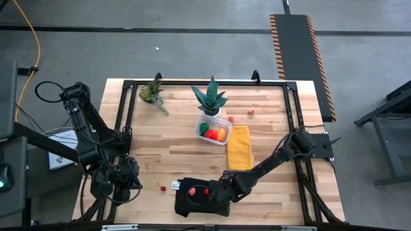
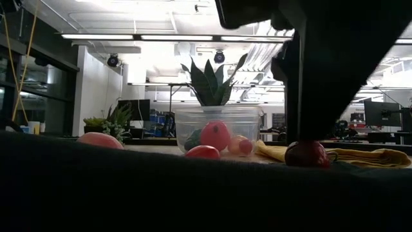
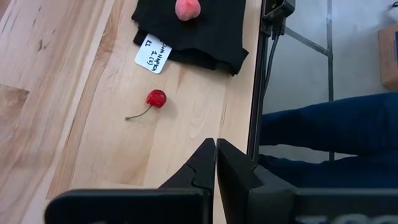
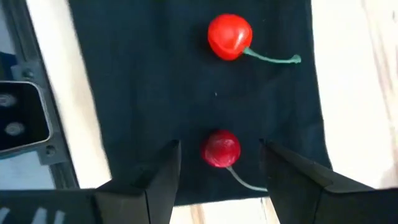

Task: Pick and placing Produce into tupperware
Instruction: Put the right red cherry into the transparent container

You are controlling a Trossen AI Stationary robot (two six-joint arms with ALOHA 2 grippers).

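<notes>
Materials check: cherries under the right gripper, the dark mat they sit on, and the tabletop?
Cherries: likely glossy moulded plastic, from their bright highlights and thin green stems. Dark mat: matte black cloth, probably fabric, since it shows no shine. Tabletop: light wood planks with visible grain and seams.

Two cherries [image 4: 222, 149] lie on the cloth [image 4: 124, 93].

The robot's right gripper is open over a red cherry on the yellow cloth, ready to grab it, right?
Almost. The right gripper is open around a red cherry, but that cherry lies on the black cloth, not the yellow cloth. The right wrist view shows the dark fabric under it, and the high view shows the yellow one lying beside the tupperware, away from the gripper.
</notes>
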